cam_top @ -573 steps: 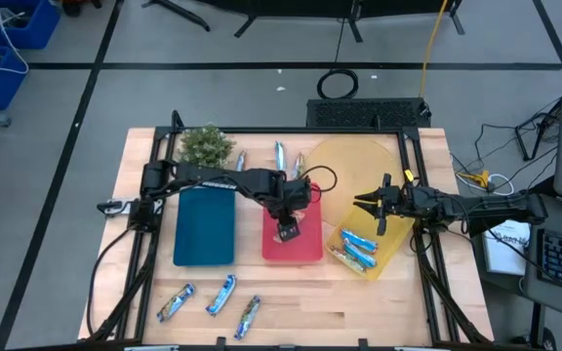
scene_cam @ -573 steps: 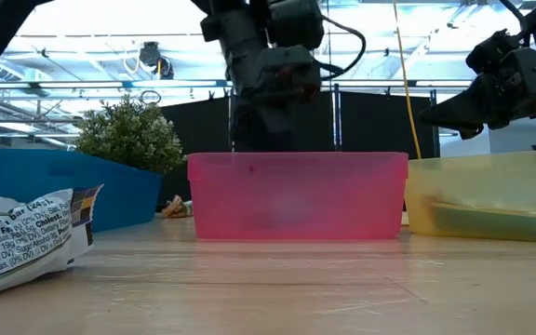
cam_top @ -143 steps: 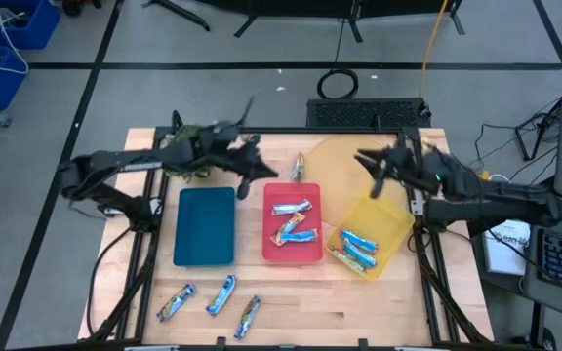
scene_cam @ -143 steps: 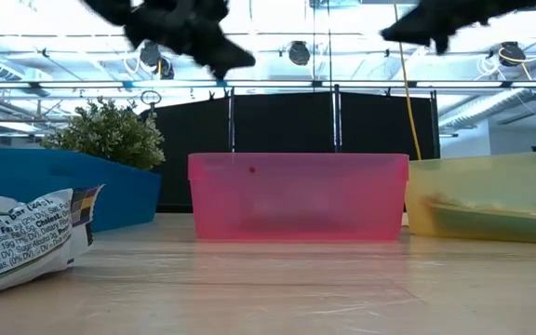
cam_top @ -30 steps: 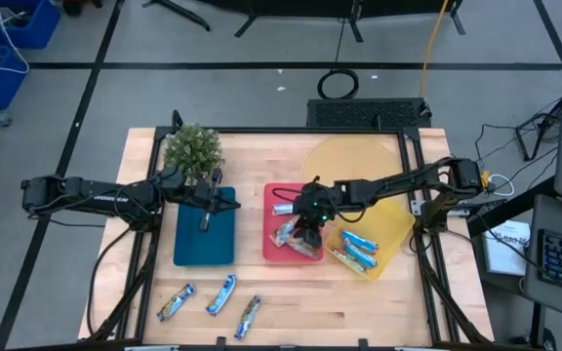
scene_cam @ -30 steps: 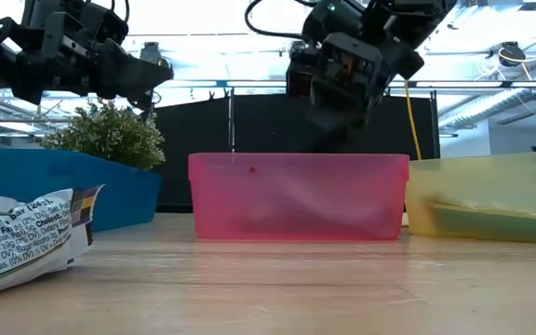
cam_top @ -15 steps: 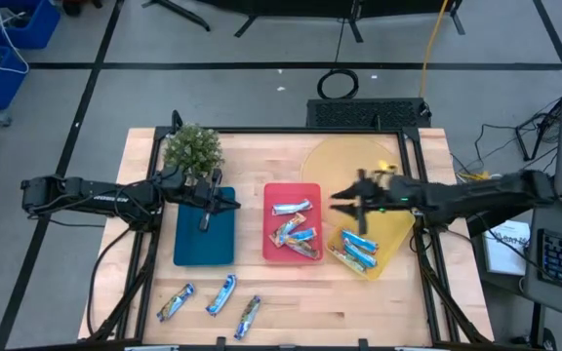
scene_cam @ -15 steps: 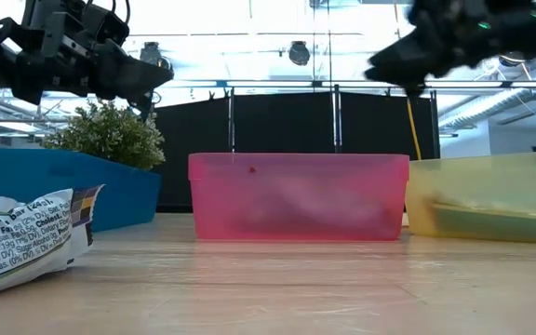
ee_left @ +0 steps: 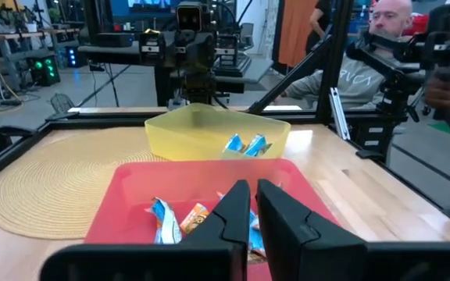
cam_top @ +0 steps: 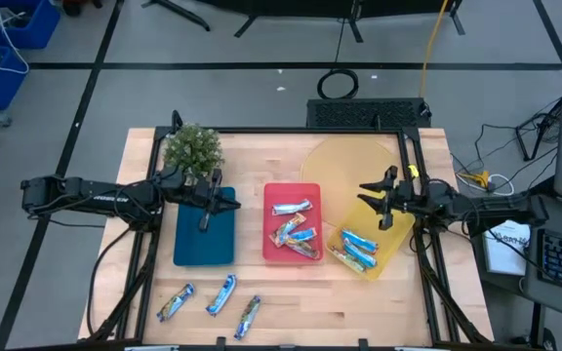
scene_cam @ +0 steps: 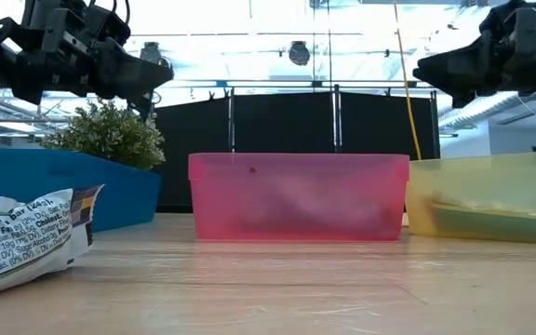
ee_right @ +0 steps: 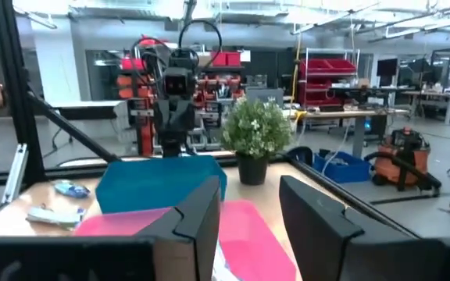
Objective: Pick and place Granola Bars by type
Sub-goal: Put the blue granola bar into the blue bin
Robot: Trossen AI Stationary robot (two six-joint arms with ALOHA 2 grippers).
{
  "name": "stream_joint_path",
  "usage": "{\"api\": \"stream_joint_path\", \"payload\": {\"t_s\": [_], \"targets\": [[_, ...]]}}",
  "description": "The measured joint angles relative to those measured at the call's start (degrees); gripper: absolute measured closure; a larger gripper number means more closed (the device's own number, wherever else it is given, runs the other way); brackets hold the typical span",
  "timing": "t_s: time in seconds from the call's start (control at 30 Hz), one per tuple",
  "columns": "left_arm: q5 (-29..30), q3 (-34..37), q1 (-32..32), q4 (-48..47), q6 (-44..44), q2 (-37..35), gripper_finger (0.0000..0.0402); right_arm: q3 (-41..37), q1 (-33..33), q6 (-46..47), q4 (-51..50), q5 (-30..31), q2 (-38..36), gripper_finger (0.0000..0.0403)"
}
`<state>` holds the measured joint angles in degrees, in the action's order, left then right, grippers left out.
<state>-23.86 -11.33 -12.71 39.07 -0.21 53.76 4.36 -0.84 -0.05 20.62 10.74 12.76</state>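
Four granola bars (cam_top: pixel 292 227) lie in the red tray (cam_top: pixel 270 252) at mid-table. A few more bars (cam_top: pixel 357 248) lie in the yellow tray (cam_top: pixel 395 228) to its right. Three bars (cam_top: pixel 221 293) lie loose on the table near its near edge; one of them fills the low view's left side (scene_cam: pixel 24 237). My left gripper (cam_top: pixel 232 204) hovers shut and empty over the far part of the blue tray (cam_top: pixel 205 242). My right gripper (cam_top: pixel 367 199) hovers open and empty above the yellow tray's far end.
A small green plant (cam_top: pixel 192 148) stands at the far left, just behind the blue tray. A round woven mat (cam_top: pixel 344 156) lies at the far right. A seated person (ee_left: pixel 366 55) shows beyond the table in the left wrist view.
My right gripper has risen out of the red tray and drawn back toward the table's right edge, and now hangs over the yellow tray. Four bars show in the red tray where it was.
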Motion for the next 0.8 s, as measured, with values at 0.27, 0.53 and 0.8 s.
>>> {"api": "stream_joint_path", "payload": {"t_s": [0.27, 0.53, 0.8], "targets": [[1.3, 0.0, 0.0, -0.5, -0.3, 0.0, 0.0386, -1.1, 0.0, -1.1, -8.7, 0.0, -3.4, 0.0278], [0.1, -2.5, 4.3, -10.6, -1.9, 0.2, 0.0392, -1.2, 0.0, 2.1, -8.7, -0.2, -3.3, 0.0278], [17.9, -15.8, 25.9, -36.1, -7.4, 1.9, 0.0397, -1.3, 0.0, 2.6, -9.4, -0.3, -3.3, 0.0278]]}}
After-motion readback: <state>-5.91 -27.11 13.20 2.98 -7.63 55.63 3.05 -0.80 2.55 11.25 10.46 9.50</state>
